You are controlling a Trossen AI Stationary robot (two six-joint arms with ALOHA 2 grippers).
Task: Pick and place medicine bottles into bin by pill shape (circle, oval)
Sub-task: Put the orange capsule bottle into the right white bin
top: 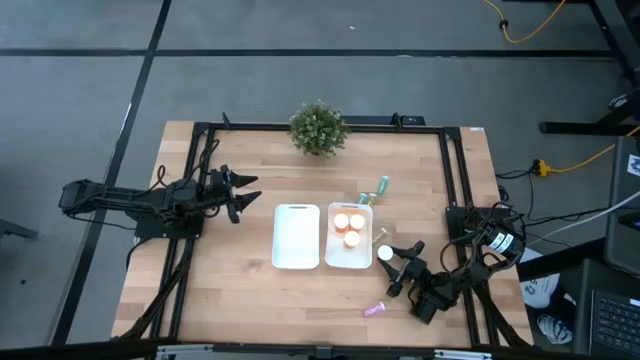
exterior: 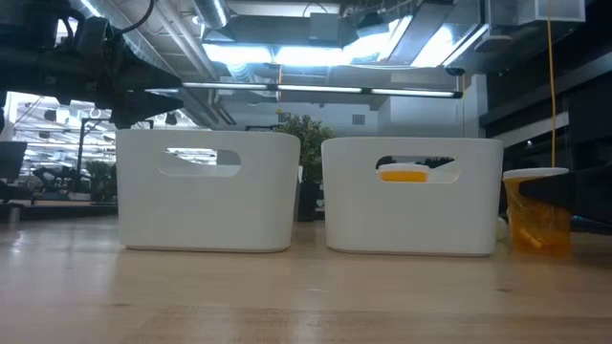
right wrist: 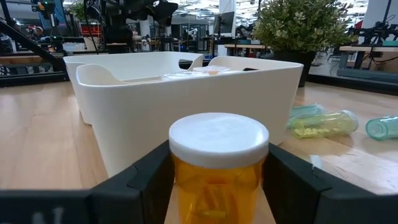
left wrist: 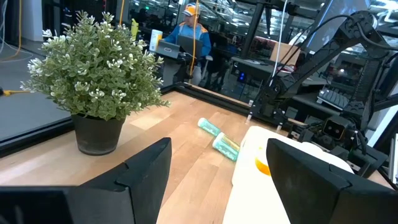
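**Right gripper clamps an orange bottle beside the right bin**

The right gripper (top: 392, 262) sits at the near right of the table, its fingers pinching an orange bottle (right wrist: 217, 168) with a white cap. The bottle stands upright between the two dark fingers, just beside the right bin (top: 349, 262), outside its wall. In the low view the same bottle (exterior: 535, 210) shows to the right of that bin.

Three orange bottles (top: 349, 228) already lie inside the right bin. The left bin (top: 296, 237) stands just beside it, and its inside looks bare white from above.

Two teal bottles (top: 376, 190) and a yellowish one lie on their sides on the wood beyond the right bin, close together; the right wrist view shows one with pale yellow pills (right wrist: 323, 124) inside. A pink bottle (top: 374, 309) lies on the table near the front edge, near the right gripper.

The left gripper (top: 243, 194) hovers over the left side of the table, well apart from the bins, its fingers spread and holding nothing. A potted plant (top: 319, 128) stands at the far edge.
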